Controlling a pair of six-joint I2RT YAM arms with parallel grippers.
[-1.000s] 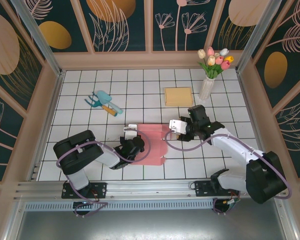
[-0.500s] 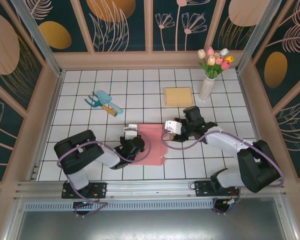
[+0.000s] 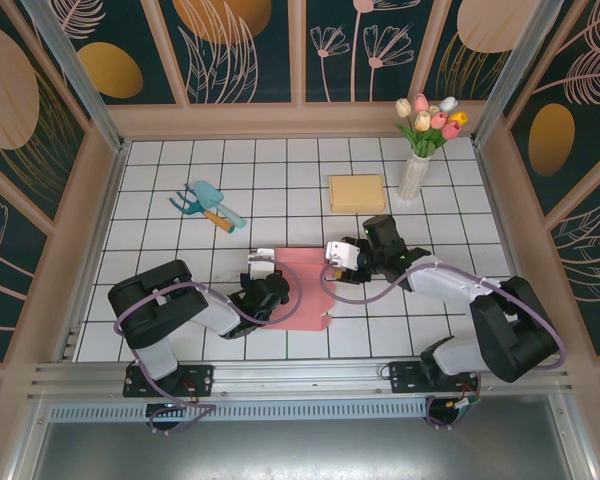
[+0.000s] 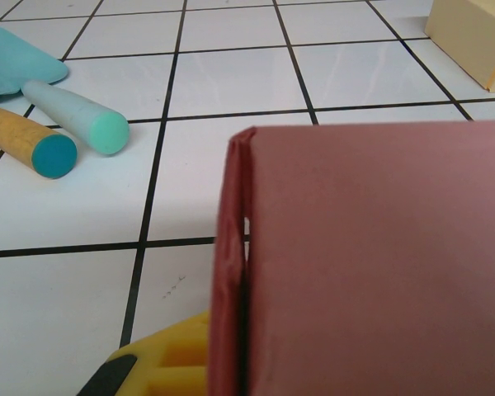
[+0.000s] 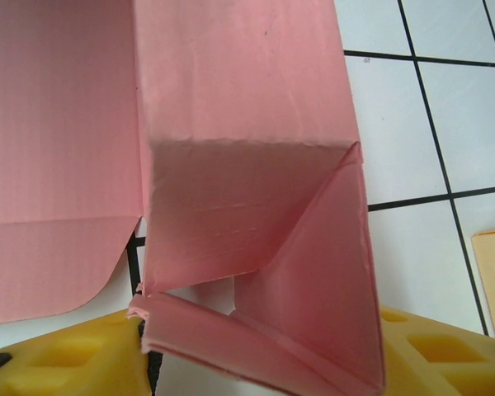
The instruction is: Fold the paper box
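Note:
The pink paper box (image 3: 305,290) lies partly folded on the white tiled table (image 3: 160,240), between the two arms. My left gripper (image 3: 268,290) is at its left side. In the left wrist view a raised wall of the box (image 4: 371,264) stands upright, with one yellow finger (image 4: 169,363) pressed against its left face; the other finger is hidden behind the wall. My right gripper (image 3: 338,255) is at the box's right end. There a folded flap with a triangular crease (image 5: 256,214) sits between its widely spread yellow fingers (image 5: 58,359).
A teal trowel and fork with an orange handle (image 3: 208,205) lie at the back left; their handles (image 4: 74,115) are just beyond the box. A tan flat block (image 3: 357,192) and a vase of tulips (image 3: 417,165) stand at the back right. Wooden walls enclose the table.
My right gripper has moved left into the box's right end, pushing that side up so the box looks narrower. The left gripper has stayed in place.

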